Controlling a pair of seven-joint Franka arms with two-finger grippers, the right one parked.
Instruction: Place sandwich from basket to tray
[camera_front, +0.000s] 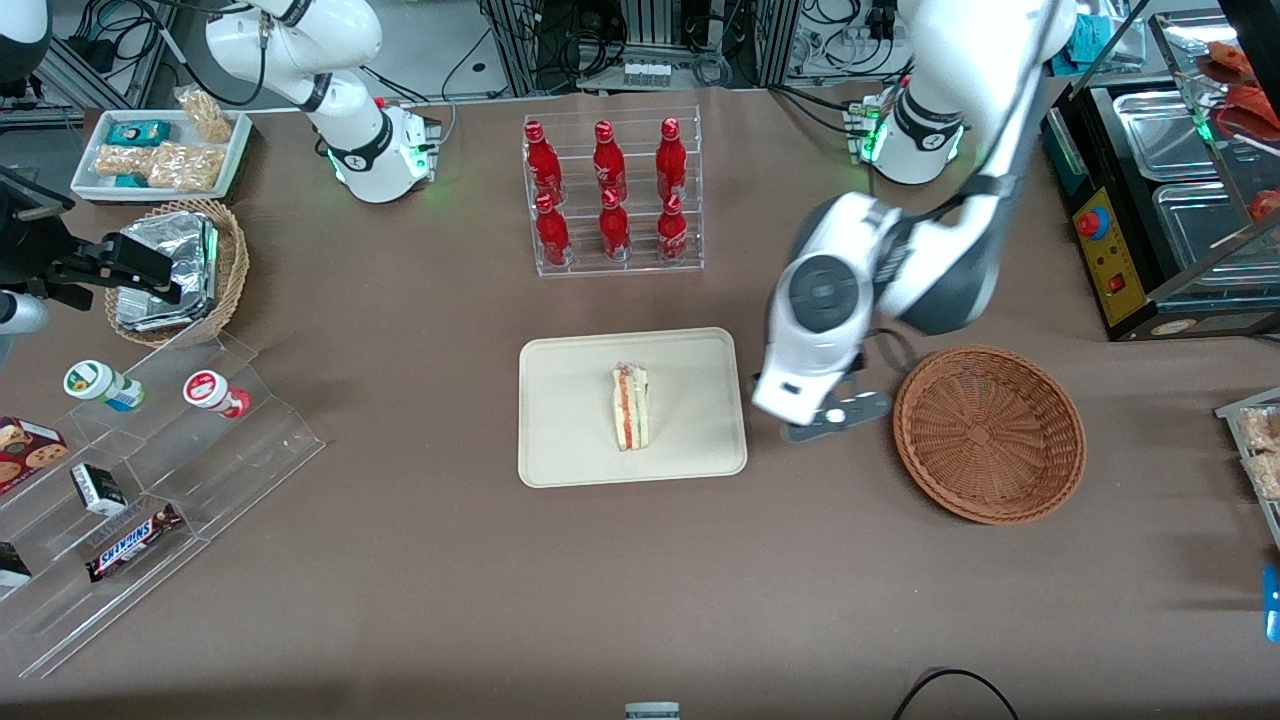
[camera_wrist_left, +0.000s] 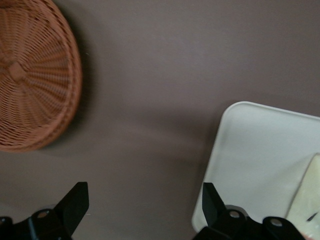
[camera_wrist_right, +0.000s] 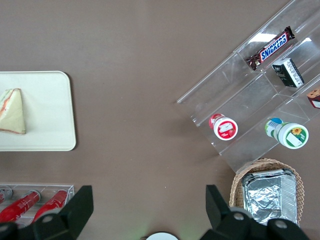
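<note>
Sandwich (camera_front: 630, 407) on tray (camera_front: 570, 450); gripper (camera_wrist_left: 145, 207) spread empty above brown table (camera_front: 400, 600), seemingly beside basket (camera_front: 989, 433)

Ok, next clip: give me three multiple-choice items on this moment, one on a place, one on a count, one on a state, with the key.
1. Where is the sandwich?
A. In the basket
B. On the tray
C. On the bare table

2. How many red bottles stand in the clear rack?
A. Four
B. Six
C. Eight

3. How is the gripper?
A. Shut on the sandwich
B. Open and holding nothing
C. Shut on the basket's rim

Key:
1 B: the wedge lies on the tray, and the basket holds nothing.
2 B: two rows of three.
3 B: the wrist view shows the jaws spread with only tablecloth between them, over the table between tray and basket.
</note>
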